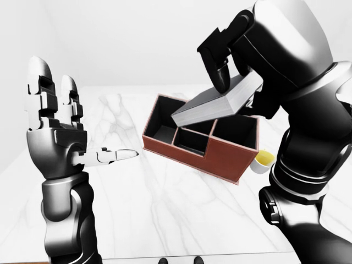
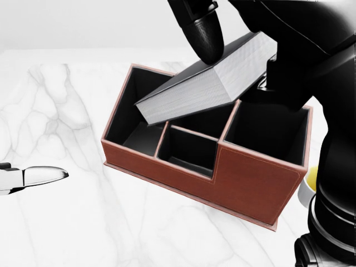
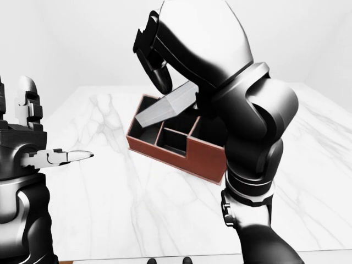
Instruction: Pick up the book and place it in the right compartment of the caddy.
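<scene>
Nearest the cameras, at the left of the left-eye view, the left hand (image 1: 60, 132) is raised upright with its fingers (image 1: 41, 91) extended and spread; the thumb points right toward the caddy. It grips nothing and stands well apart from the task's things. In the head view only its pale thumb tip shows at the lower left edge.

The white marble worktop (image 2: 67, 222) fills the lower part of each view.

Beyond that, the caddy (image 2: 245, 183) rests on the worktop, a reddish-brown box with black interior, set at an angle. The head view shows four compartments: a long one at the left, a small low-walled one in the front middle, another behind it, and a taller one at the right.

At the right edge of the head view, just beside the caddy's right end, a small white cup with yellow contents (image 1: 264, 159) is partly hidden by the right arm.

Above the caddy, the right hand (image 1: 234, 66) is clamped on the book (image 2: 206, 83), one dark finger pressed on the cover. The book is tilted, its lower left corner dipping over the caddy's left and middle compartments, its higher end toward the right compartment. Whether it touches the caddy cannot be told.
</scene>
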